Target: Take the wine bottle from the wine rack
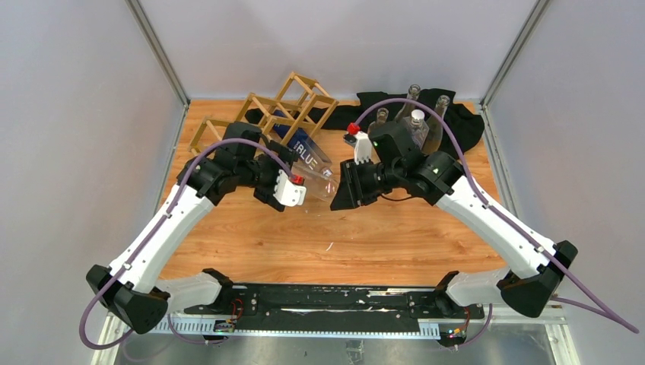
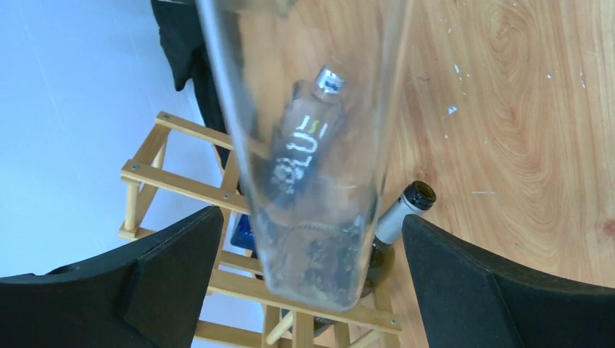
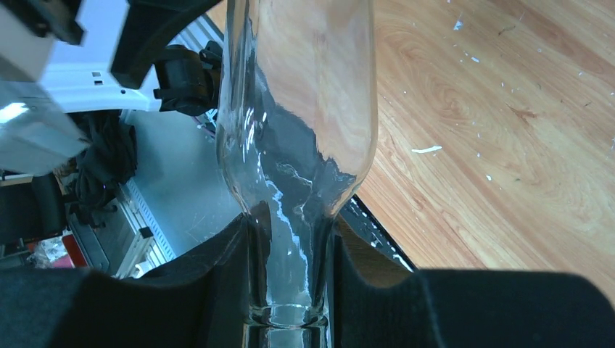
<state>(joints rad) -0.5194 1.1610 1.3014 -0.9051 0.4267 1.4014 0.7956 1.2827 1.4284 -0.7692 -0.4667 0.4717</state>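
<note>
Left wrist: the left tool [image 2: 308,221] is wide open. Its fingers [image 2: 174,268] sit on either side of the clear wine bottle [image 2: 312,87], apart from the glass. Past them are the wine rack [image 2: 181,185] and a dark-capped bottle [image 2: 417,196].

Right wrist: the right tool [image 3: 290,232] is clamped on the wine bottle's neck, and the body runs away from it above the tabletop [image 3: 508,109].

Top: the wine bottle spans the gap between both tools, just in front of the wine rack. I cannot tell whether they touch.

The wooden table [image 1: 380,236] carries the wine rack [image 1: 268,105] and a black cloth [image 1: 465,123].
</note>
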